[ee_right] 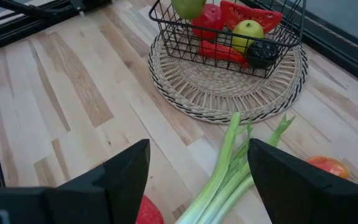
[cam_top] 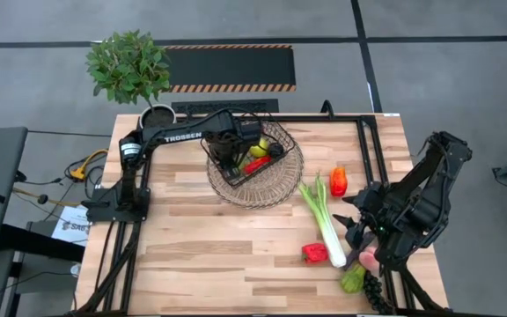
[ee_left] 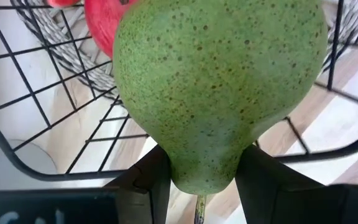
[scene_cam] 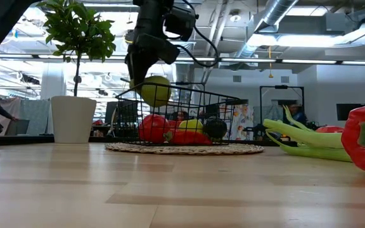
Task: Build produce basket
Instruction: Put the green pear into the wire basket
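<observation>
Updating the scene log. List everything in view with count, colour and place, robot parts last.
basket: one, dark wire, on the wicker tray.
wicker tray: one, tan, table's far centre.
pear: one, green, held over the basket.
produce in basket: several, red, yellow, dark.
leek: one, white-green, right of the tray.
pepper: one, red-orange, beside the leek top.
red piece: one, by the leek's base.
potted plant: one, green, far left corner.
left gripper: shut on pear.
right gripper: open, above the leek.
</observation>
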Available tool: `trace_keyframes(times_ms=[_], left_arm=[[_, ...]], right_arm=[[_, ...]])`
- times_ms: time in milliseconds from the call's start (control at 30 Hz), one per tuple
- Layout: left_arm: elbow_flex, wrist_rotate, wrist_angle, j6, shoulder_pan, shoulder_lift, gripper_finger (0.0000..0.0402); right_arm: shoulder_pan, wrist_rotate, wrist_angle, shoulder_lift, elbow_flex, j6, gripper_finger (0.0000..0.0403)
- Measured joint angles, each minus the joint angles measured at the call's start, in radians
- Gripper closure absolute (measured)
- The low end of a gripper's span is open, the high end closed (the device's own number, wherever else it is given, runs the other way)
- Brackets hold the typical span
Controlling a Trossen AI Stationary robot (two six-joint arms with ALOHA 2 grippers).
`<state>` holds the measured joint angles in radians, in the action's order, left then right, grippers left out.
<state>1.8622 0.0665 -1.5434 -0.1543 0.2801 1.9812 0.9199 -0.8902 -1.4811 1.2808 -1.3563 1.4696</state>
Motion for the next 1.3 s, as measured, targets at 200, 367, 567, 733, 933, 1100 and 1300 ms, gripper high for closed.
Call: trace_keyframes(times_ms=[200, 367, 567, 733, 933, 1100, 1300], left_arm=[[0.000, 0.001, -0.004, 0.035, 0.001, 0.000, 0.0278], [0.000, 0.010, 0.027, 0.038, 0.001, 0.000, 0.0278], [0.000, 0.039, 0.044, 0.068, 0.004, 0.000, 0.0278], [0.000, 0.043, 0.058, 0.114, 0.004, 0.000, 0.0278], [0.000, 0.043, 0.069, 0.161, -0.009, 0.000, 0.0278], [0.000, 0.043, 0.137, 0.141, -0.031, 0.000, 0.0278], [0.000, 0.044, 0.270, 0.011, -0.043, 0.000, 0.0278]], right_arm=[[0.000, 0.000, -0.003, 0.000, 0.000, 0.016, 0.0112], [0.000, -0.001, -0.006, 0.000, 0.000, 0.016, 0.0112], [-0.007, -0.001, -0.006, 0.000, 0.000, 0.018, 0.0112], [-0.013, -0.001, -0.007, 0.000, 0.000, 0.017, 0.0112], [-0.013, -0.001, -0.011, 0.000, 0.000, 0.015, 0.0112], [-0.013, -0.001, -0.011, 0.000, 0.000, 0.015, 0.0112], [-0.013, -0.001, -0.010, 0.000, 0.000, 0.015, 0.0112]])
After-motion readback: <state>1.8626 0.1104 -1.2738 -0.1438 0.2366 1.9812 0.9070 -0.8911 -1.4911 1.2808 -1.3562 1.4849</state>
